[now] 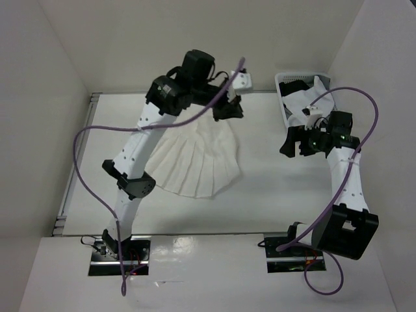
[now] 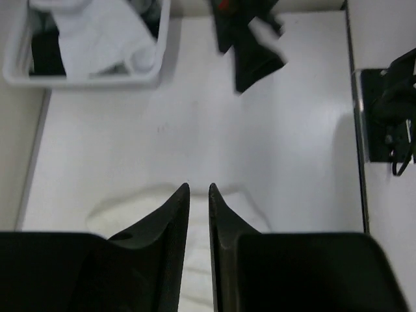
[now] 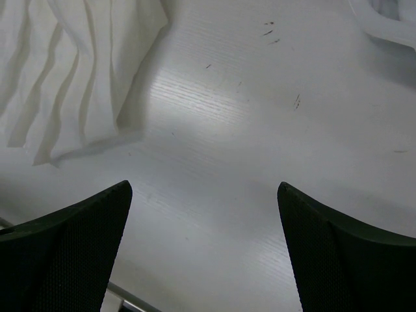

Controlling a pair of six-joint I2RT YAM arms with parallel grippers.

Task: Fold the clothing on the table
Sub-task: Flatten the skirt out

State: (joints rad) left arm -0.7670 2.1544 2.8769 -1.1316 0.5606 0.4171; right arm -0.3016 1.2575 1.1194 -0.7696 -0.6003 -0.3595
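The white pleated clothing [image 1: 198, 159] lies fanned out on the table [image 1: 260, 201], its narrow end toward the back. My left gripper [image 1: 227, 109] hovers over that narrow far end. In the left wrist view its fingertips [image 2: 199, 188] stand a narrow slit apart with nothing pinched, and the clothing [image 2: 130, 209] shows below and through the gap. My right gripper [image 1: 292, 146] hangs at the right, clear of the cloth. In the right wrist view it [image 3: 203, 188] stands wide open over bare table, with the clothing's pleated edge [image 3: 71, 71] at upper left.
A white slotted basket [image 1: 283, 83] holding white and dark garments stands at the back right corner, seen also in the left wrist view [image 2: 78, 78]. A metal rail [image 1: 71, 175] runs along the table's left edge. White walls enclose the table on three sides.
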